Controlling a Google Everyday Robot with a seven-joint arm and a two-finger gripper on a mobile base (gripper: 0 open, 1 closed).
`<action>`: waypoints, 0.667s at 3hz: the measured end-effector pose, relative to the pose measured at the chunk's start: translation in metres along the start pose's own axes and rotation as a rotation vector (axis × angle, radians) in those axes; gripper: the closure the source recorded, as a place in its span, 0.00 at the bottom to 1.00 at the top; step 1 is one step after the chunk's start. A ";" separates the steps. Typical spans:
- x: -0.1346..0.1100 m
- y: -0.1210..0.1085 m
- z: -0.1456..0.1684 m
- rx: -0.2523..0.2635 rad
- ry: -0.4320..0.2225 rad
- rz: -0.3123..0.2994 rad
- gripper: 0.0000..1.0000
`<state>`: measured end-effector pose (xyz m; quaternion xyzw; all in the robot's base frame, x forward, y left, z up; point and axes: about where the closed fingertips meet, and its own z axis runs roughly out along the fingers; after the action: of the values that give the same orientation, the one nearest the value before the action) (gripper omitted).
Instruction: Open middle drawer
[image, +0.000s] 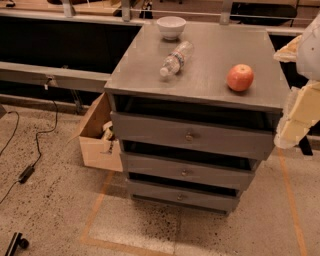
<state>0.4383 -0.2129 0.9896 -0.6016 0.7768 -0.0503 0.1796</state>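
Observation:
A grey cabinet (200, 75) with three stacked drawers stands in the middle of the camera view. The middle drawer (150, 167) has a flat grey front with a small round metal knob (184, 173) at its centre. It sits between the taller top drawer (150, 131) and the slimmer bottom drawer (150, 191), with dark gaps above each front. My gripper (296, 117), cream-coloured, hangs at the frame's right edge beside the cabinet's top right corner, above and to the right of the middle drawer and apart from it.
On the cabinet top are a white bowl (171, 27), a plastic water bottle (176, 58) lying on its side and a red apple (240, 77). A cardboard box (97, 140) stands on the floor left of the cabinet. A cable (35, 145) runs over the floor at left.

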 end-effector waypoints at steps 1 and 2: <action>0.000 0.000 0.000 0.000 0.000 0.000 0.00; 0.012 0.007 0.039 -0.021 -0.013 0.016 0.00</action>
<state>0.4428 -0.2174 0.9491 -0.5976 0.7807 -0.0368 0.1786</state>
